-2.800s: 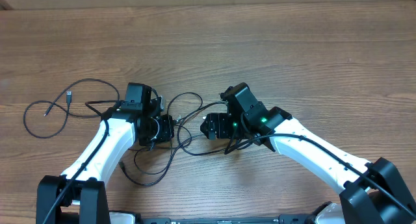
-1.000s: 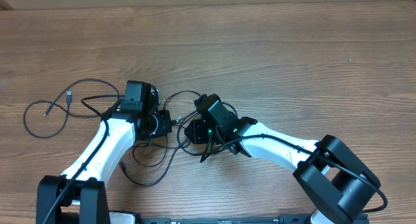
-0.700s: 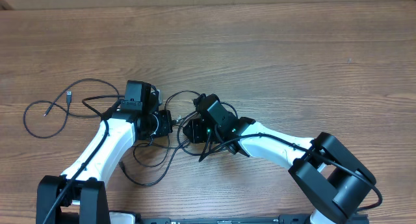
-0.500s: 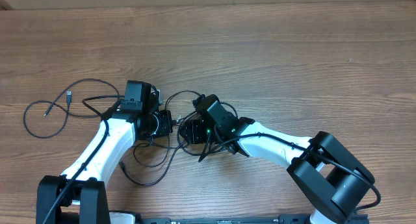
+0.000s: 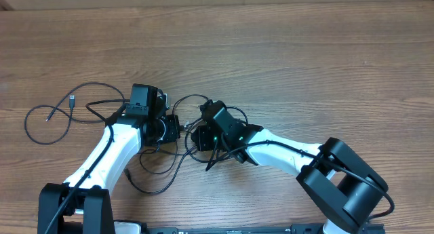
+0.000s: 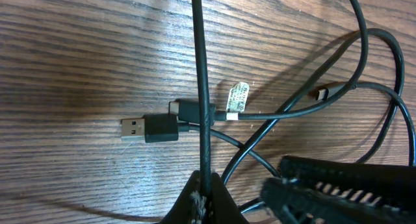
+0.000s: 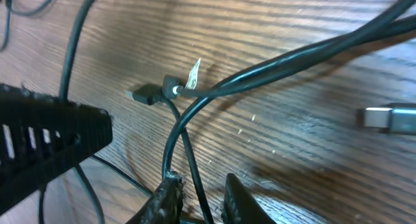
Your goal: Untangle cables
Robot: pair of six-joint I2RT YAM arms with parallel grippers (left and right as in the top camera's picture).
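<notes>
Thin black cables (image 5: 178,159) lie looped and crossed on the wooden table, one long loop (image 5: 41,129) trailing off to the left. My left gripper (image 5: 175,129) is shut on one cable (image 6: 201,87) that runs straight up from its tips (image 6: 207,197). A black USB plug (image 6: 149,128) and a small plug with a white tag (image 6: 237,97) lie just beyond. My right gripper (image 5: 193,135) faces the left one closely. Its jaws (image 7: 203,199) stand a little apart, with a cable (image 7: 188,152) passing between them and a second strand against the left finger (image 7: 168,198).
The left gripper's ribbed black finger (image 7: 45,143) fills the left of the right wrist view. A silver-tipped plug (image 7: 390,117) lies to the right there. The right gripper's ribbed finger (image 6: 344,191) is close beside the left one's tips. Thick arm cables hang by both arms.
The right arm has swung left from its earlier place until its gripper sits right next to the left one; over the last second it crept slightly further left. The left arm has stayed put.
</notes>
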